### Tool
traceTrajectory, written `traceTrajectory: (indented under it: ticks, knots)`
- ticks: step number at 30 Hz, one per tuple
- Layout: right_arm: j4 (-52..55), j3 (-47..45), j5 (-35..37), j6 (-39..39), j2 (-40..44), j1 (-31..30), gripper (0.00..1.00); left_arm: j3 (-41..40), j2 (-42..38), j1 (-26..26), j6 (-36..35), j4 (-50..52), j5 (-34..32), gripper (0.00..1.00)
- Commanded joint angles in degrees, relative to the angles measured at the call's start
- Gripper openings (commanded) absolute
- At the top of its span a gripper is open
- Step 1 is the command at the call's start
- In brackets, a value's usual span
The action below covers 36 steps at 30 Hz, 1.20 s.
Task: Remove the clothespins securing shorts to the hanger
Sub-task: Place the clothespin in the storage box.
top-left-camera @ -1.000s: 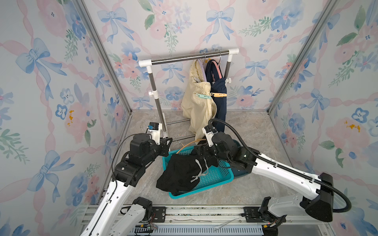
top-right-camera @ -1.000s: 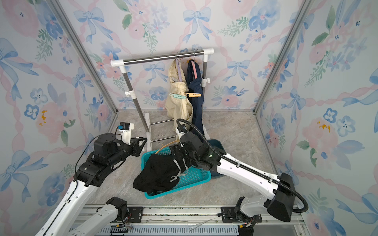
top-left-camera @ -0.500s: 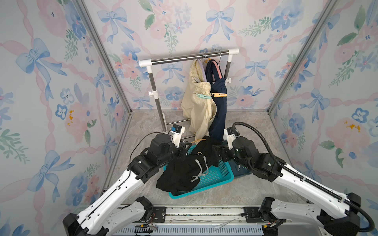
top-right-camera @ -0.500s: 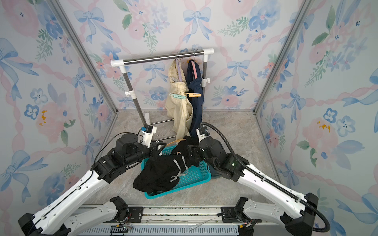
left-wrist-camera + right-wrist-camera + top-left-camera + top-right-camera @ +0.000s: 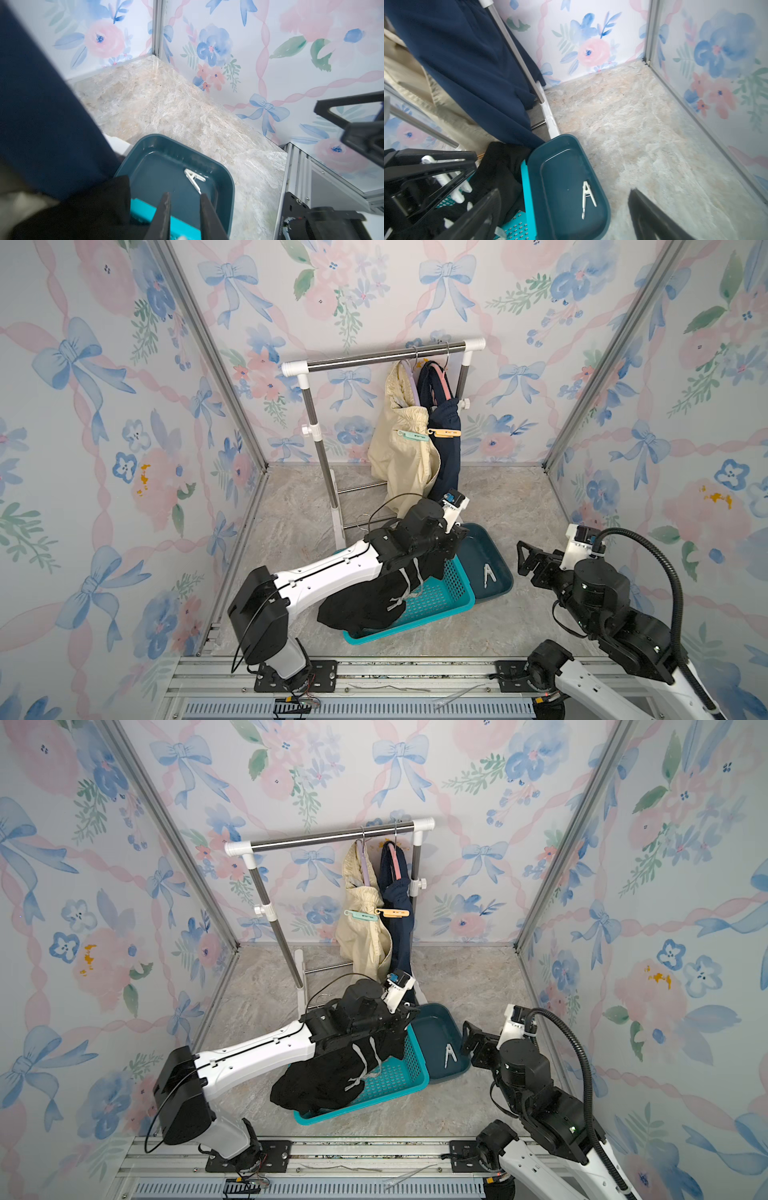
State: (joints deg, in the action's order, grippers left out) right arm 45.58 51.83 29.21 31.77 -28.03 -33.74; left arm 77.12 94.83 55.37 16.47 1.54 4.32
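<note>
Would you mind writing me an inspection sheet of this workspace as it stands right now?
Surface: marble-look floor, no spills seen.
Job's things: cream shorts with mint clothespin and navy shorts with orange clothespin hang on the rack; black shorts drape over the teal basket; white clothespin lies in the dark tray.
Clutter: thin pale strips on the front rail.
Grippers: left gripper above the basket and tray, fingers slightly apart, another white clothespin held between; right gripper beside the tray, wide open, empty.
Cables: thin loop by the left gripper; corrugated hose behind the right gripper.
Surroundings: floral wall panels.
</note>
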Motion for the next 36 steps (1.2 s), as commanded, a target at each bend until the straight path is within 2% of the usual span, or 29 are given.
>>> traceTrajectory:
  ticks: [1, 5, 11, 16, 21, 23, 25, 29, 32, 36]
  knots:
    - [6.6, 0.9, 1.9, 0.5, 0.1, 1.9, 0.97, 4.9, 7.0, 0.5, -1.8, -2.4, 1.8, 0.00]
    - [6.8, 0.8, 2.2, 0.4, 0.4, 2.6, 0.96, 11.4, 15.7, 0.7, -1.7, -1.3, 2.4, 0.00]
    - [5.2, 0.0, 1.9, 0.1, -0.3, 2.7, 0.96, 17.3, 22.7, 0.9, -2.2, -0.2, 1.8, 0.02]
    - [4.7, 0.0, 1.9, 0.0, -1.7, 2.8, 0.97, 20.7, 25.9, 1.0, -2.1, 1.8, 2.9, 0.32]
    - [4.7, 0.6, 1.9, -0.2, -2.4, 3.0, 0.97, 21.0, 25.1, 1.1, -2.6, 3.0, 3.0, 0.50]
    - [4.7, 0.8, 1.9, -0.4, -2.7, 3.1, 0.97, 20.8, 24.4, 1.2, -2.7, 3.4, 3.1, 0.54]
    - [4.3, 0.9, 1.9, -0.5, -2.9, 3.2, 0.96, 20.5, 23.3, 1.3, -2.8, 4.1, 3.2, 0.55]
    - [3.7, 0.7, 1.2, -0.4, -3.8, 3.3, 0.96, 16.8, 18.2, 2.2, -3.5, 4.6, 2.4, 0.49]
    - [3.2, 0.5, -0.1, -0.4, -5.0, 3.3, 0.97, 11.4, 11.6, 3.5, -4.2, 4.6, 0.3, 0.42]
    - [2.3, 0.3, -2.2, -0.7, -7.0, 3.5, 0.97, 1.1, 1.0, 4.2, -3.2, 4.7, -3.0, 0.41]
